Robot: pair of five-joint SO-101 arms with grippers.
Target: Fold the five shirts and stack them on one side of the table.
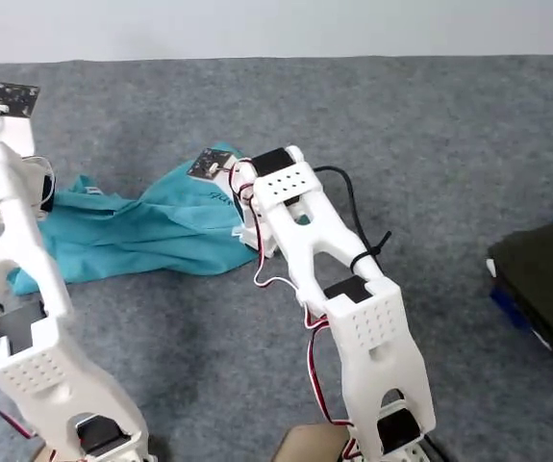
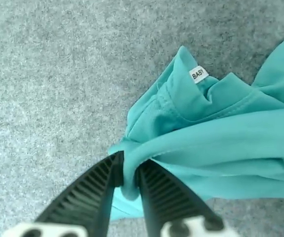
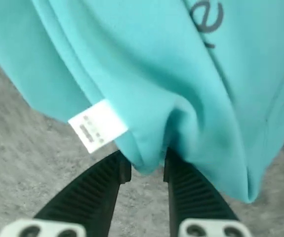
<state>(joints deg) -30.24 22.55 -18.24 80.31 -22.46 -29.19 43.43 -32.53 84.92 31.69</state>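
Grey felt-like table surface (image 1: 449, 144), pale wall (image 1: 276, 29) behind it

Grey felt table (image 1: 430, 144) carries teal shirt (image 1: 151, 231), dark folded stack (image 1: 545, 279).

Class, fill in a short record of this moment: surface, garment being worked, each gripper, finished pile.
Surface: grey table
Garment: teal shirt, crumpled, not yet folded
Left gripper: shut on a shirt fold near the collar
Right gripper: partly open at a shirt fold beside a white tag
Pile: dark folded clothes at the table's right edge
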